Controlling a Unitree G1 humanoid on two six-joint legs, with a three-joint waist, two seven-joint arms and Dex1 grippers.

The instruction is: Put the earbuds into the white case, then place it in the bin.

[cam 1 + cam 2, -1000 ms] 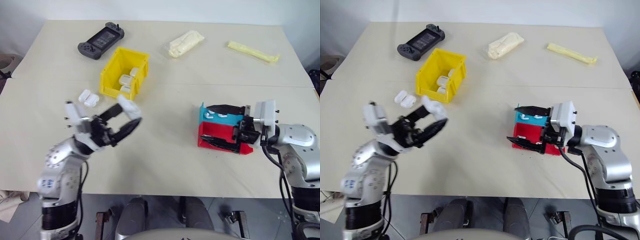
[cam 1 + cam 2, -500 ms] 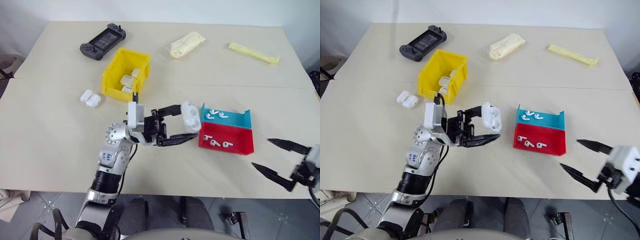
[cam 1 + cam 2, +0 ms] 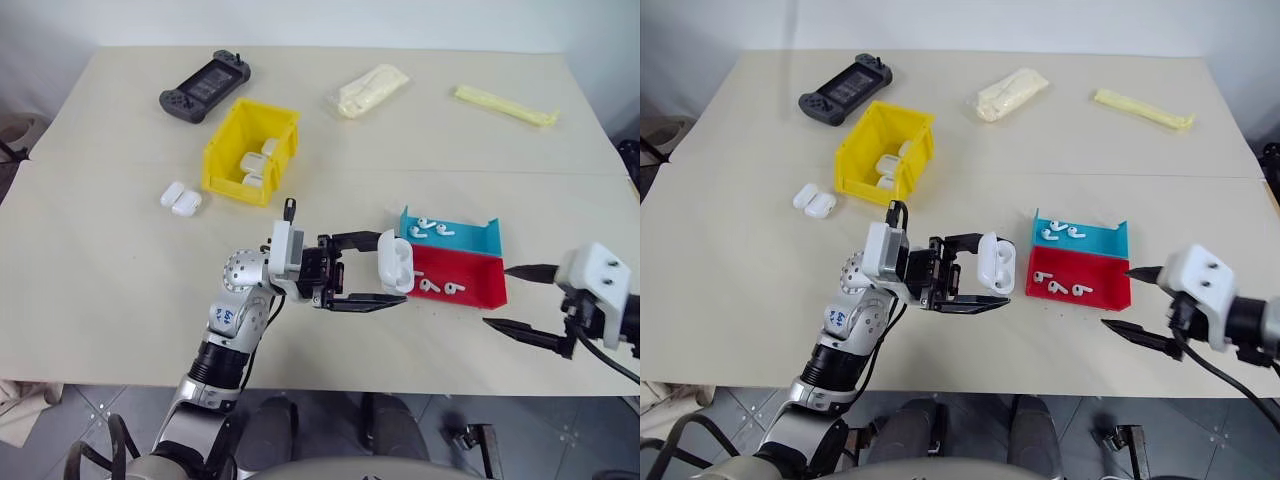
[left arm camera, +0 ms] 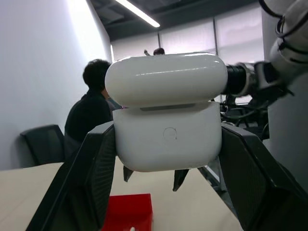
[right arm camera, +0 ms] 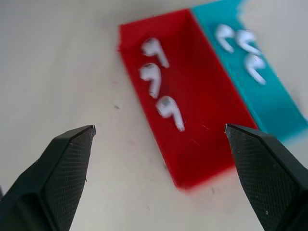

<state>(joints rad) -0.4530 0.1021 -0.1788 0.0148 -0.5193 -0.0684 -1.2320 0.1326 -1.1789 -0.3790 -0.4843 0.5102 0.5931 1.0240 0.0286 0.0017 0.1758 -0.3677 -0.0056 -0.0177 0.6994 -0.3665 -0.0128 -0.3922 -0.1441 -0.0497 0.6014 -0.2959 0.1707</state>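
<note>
The left pincer is clamped on the white case, lifting it clear of the bench just beside the red tray, likely so the earbuds have a short trip into it. In the left wrist view the case's lid sits wide open. The right pincer hangs spread wide and empty near the red tray's other end, aimed at the earbuds there. More lie in the teal tray. The yellow bin, already holding cases, waits well apart.

Yellow bin, white case, red tray
</note>
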